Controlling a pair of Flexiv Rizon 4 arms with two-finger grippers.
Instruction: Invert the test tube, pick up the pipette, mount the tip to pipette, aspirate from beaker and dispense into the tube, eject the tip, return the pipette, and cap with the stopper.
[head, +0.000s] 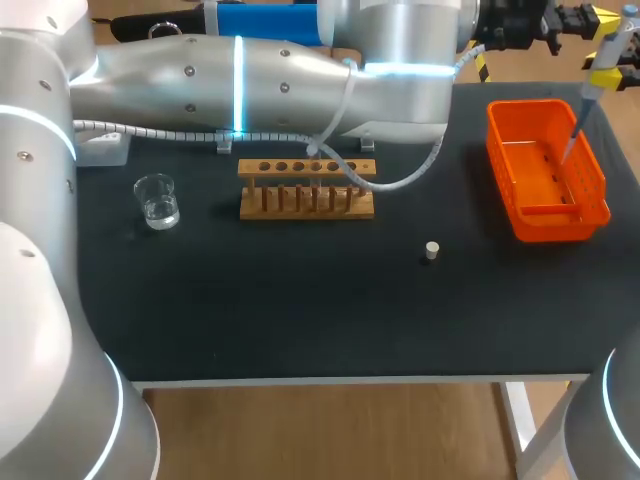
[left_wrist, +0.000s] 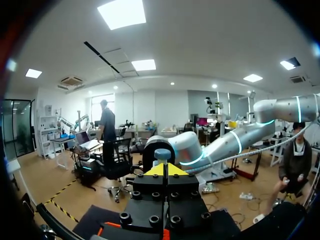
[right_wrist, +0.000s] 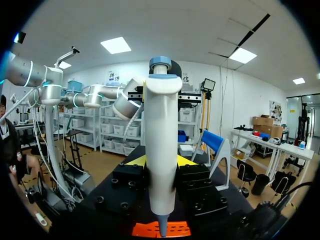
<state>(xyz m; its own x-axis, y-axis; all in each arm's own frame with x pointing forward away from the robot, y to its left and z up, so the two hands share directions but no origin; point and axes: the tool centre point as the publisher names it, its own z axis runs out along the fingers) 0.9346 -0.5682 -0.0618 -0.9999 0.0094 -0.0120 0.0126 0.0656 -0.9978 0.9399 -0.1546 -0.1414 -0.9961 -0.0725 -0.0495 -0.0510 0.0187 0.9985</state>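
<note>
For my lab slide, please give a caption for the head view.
Right gripper holds pipette above orange basket; beaker, wooden rack and stopper stand on the table.

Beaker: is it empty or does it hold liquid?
Holds liquid: the beaker stands upright left of the wooden rack, and clear liquid shows in its lower part.

Matt black table top (head: 300, 320); bare, pale wood rack (head: 262, 210); clear, glossy glass beaker (head: 157, 202); shiny orange plastic basket (head: 556, 222); smooth white plastic pipette (right_wrist: 161, 150); dull off-white stopper (head: 432, 251); satin silver-grey casing on left arm (head: 200, 75)
</note>
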